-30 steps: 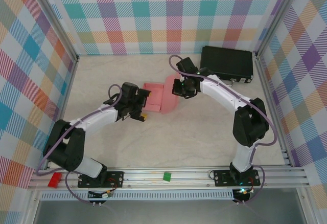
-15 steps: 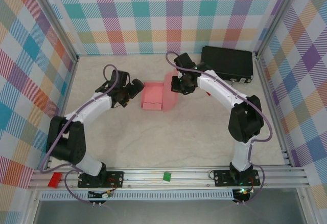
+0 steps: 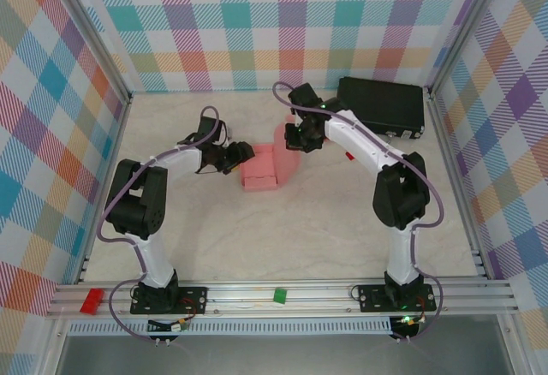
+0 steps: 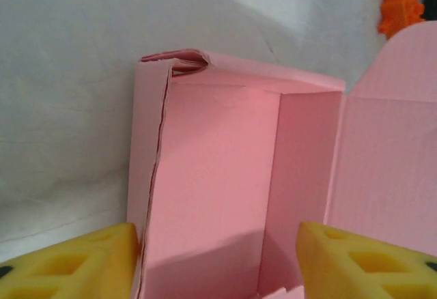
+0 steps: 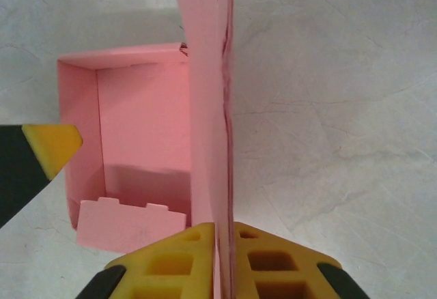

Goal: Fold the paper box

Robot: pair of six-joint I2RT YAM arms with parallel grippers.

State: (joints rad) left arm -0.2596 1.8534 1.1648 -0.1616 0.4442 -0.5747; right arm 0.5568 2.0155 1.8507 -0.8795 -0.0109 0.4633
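The pink paper box [image 3: 259, 172] lies open-topped at mid-table, its lid flap [image 3: 288, 154] raised on the right side. My left gripper [image 3: 239, 154] is at the box's left end. In the left wrist view its fingers [image 4: 75, 261] stand apart astride the box [image 4: 218, 176], the left one against the outer wall and the right one in front of the far wall. My right gripper [image 3: 295, 141] is shut on the upright lid flap [image 5: 208, 87], which runs between its yellow pads [image 5: 171, 261]. A notched tab [image 5: 130, 225] lies at the box's near end.
A black case [image 3: 381, 105] lies at the back right, close behind the right arm. A small orange piece [image 4: 401, 5] sits on the table beyond the flap. Red [image 3: 92, 300] and green [image 3: 279, 294] blocks rest on the front rail. Plaid walls enclose the table.
The left arm moved slightly back and down to the box's left end, and its jaws narrowed around it. The right gripper shifted slightly back, still holding the flap.
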